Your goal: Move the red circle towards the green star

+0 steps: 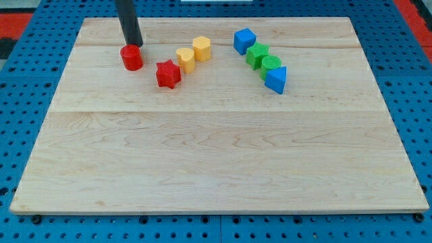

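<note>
The red circle is a short red cylinder near the view's top left of the wooden board. My tip stands right behind it, at its top edge, touching or nearly touching it. The green star lies to the view's right, in a diagonal row between a blue cube and a green circle. A red star lies just right of and below the red circle.
A yellow heart and a yellow hexagon sit between the red star and the blue cube. A blue triangle ends the diagonal row. The board rests on a blue perforated table.
</note>
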You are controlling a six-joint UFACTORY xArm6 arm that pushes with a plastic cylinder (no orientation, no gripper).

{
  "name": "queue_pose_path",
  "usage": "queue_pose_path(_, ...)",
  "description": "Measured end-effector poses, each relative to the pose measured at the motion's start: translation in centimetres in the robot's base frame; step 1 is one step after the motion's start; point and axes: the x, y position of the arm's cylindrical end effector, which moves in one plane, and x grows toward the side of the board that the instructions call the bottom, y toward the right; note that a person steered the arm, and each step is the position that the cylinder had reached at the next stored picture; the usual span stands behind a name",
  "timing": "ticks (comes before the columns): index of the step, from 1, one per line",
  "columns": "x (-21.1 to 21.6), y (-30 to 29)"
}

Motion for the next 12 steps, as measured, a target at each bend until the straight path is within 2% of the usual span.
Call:
queue_pose_path(2, 3.2, -0.3)
queue_pose_path(4, 8.8, -1.3)
queue_pose_path(6, 13.0, -6.8)
queue_pose_path(8, 17.1, -8.4)
queue_pose_path(10, 15.7, 1.3)
queue_pose_path(11, 15.5, 4.6)
queue_pose_path(12, 17.8, 4.9)
